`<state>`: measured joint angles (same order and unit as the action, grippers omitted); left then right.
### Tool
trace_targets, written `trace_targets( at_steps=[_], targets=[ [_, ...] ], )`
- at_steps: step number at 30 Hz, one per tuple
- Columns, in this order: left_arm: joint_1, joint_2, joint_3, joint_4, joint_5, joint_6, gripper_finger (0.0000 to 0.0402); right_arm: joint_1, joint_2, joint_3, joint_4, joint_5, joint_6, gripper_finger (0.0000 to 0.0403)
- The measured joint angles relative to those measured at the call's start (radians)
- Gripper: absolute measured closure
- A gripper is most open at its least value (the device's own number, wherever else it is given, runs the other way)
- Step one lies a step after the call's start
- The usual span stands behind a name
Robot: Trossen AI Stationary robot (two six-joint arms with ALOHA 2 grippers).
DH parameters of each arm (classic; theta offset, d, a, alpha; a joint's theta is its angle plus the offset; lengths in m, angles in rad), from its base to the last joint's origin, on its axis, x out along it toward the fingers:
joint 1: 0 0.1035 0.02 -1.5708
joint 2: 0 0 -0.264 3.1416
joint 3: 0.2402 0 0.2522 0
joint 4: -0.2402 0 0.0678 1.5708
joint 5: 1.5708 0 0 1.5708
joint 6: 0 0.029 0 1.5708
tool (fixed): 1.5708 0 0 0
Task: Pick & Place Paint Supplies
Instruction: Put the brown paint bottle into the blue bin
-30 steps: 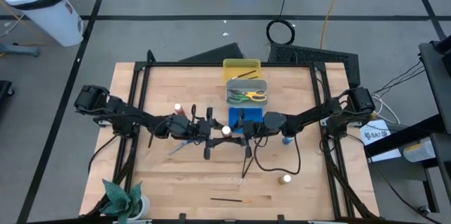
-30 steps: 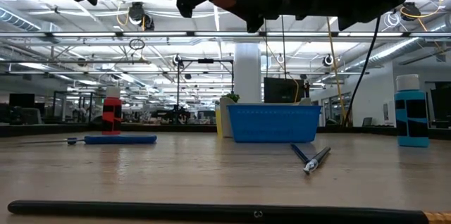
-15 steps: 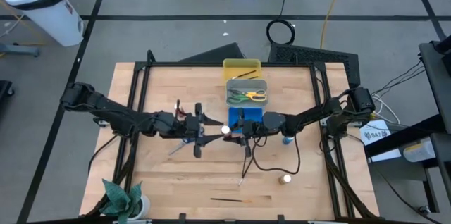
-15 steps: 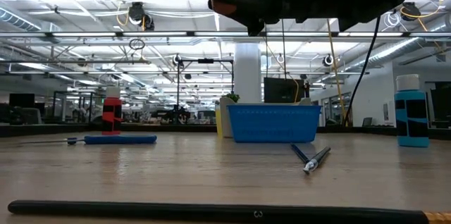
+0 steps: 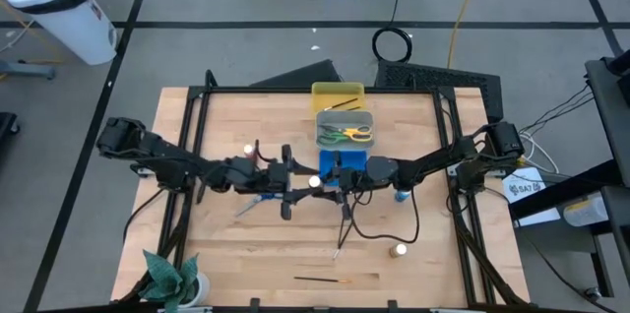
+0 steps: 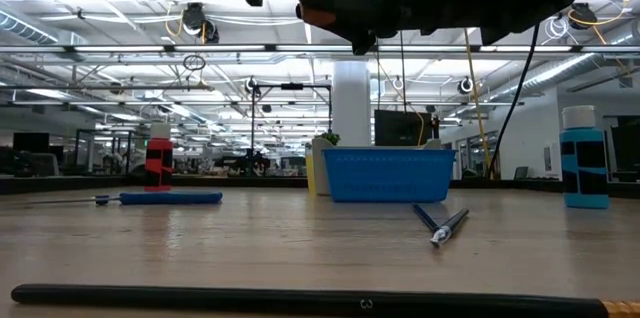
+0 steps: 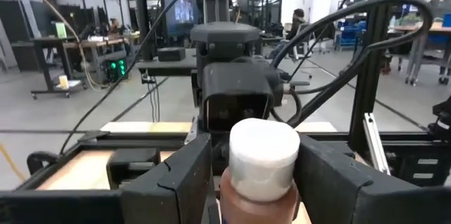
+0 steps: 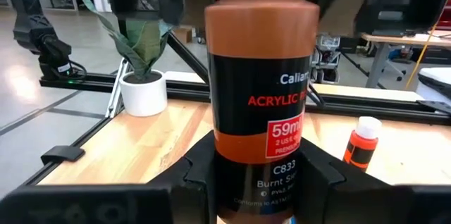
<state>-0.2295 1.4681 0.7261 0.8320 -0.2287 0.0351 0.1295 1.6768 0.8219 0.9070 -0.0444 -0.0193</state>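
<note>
High view, centre of frame: brown paint bottle (image 5: 315, 182) clamped by right gripper (image 5: 333, 181), left gripper (image 5: 297, 181) parted around its white cap, beside blue tray (image 5: 342, 163).

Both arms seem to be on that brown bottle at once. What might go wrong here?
1. The brown paint bottle hangs above the table between the left gripper and the right gripper, which clamps its base; a mistimed release may drop it.
2. The grippers meet closely beside the blue tray; they might bump each other.
</note>
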Motion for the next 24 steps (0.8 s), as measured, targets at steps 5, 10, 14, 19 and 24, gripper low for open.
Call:
trace_targets(
  at_steps=[5, 10, 14, 19, 24],
  targets=[
    [0.0, -0.004, 0.0, 0.034, 0.003, 0.01, 0.0221, -0.001, 0.0, 0.0, -0.01, 0.0, 0.0, 0.0295],
    [0.0, -0.006, 0.0, 0.025, 0.018, -0.005, 0.0308, -0.011, 0.0, -0.002, -0.036, -0.005, 0.006, 0.0288],
    [0.0, -0.007, 0.002, 0.0, 0.019, -0.012, 0.0385, -0.012, 0.002, -0.002, -0.038, -0.005, 0.006, 0.0294],
    [-0.004, -0.007, 0.002, -0.003, 0.018, -0.012, 0.0367, -0.011, 0.002, -0.002, -0.038, 0.015, 0.007, 0.0291],
    [-0.011, -0.007, 0.002, -0.015, 0.03, -0.012, 0.0285, -0.012, 0.002, -0.002, -0.038, 0.018, 0.008, 0.0294]
  ],
)
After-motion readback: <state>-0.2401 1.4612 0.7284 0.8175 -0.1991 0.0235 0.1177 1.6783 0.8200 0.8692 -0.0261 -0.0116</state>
